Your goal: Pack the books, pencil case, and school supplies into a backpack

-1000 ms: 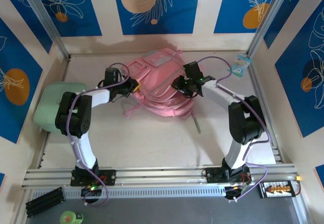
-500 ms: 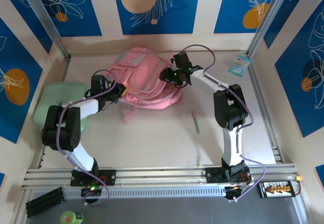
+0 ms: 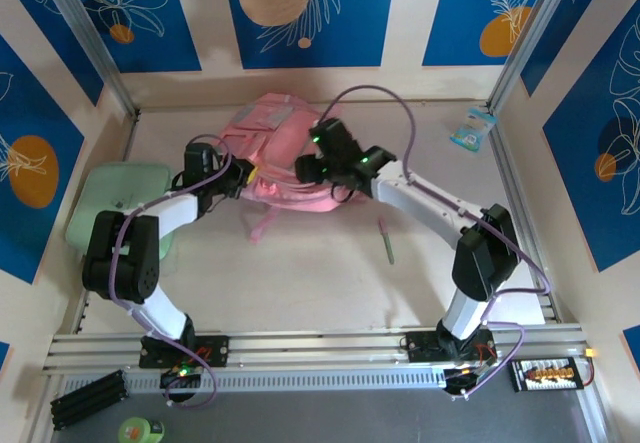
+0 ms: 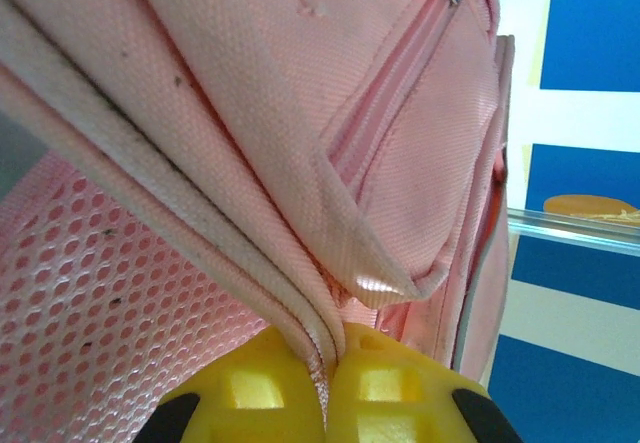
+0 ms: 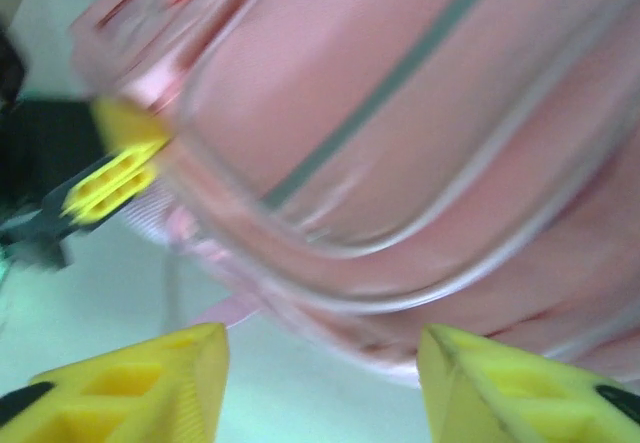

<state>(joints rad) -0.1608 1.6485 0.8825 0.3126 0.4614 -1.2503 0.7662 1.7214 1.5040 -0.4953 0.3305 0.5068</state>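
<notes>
Over the last second the pink backpack shifts from the middle of the table toward the far left and bunches into a smaller heap. Both arms go with it: the left gripper draws back to the left, while the right gripper swings across from the bag's right side to sit over its near-right edge. This reads as the bag being dragged and turned to get at an opening, rather than anything being packed. The green pen lies on the bare table, near and to the right of the bag and well apart from both grippers, so packing it looks like a step not yet reached. The left gripper's yellow fingers are pressed together on a piped seam of the backpack, with pink fabric and mesh rising from between them in the left wrist view. The right gripper's fingers stand spread with nothing between them. In its wrist view the backpack's curved panel with a grey stripe lies just beyond the fingertips, near but seemingly not touching, though that picture is blurred. The backpack thus lies between the two grippers, pinched at its left side and free at its right.
</notes>
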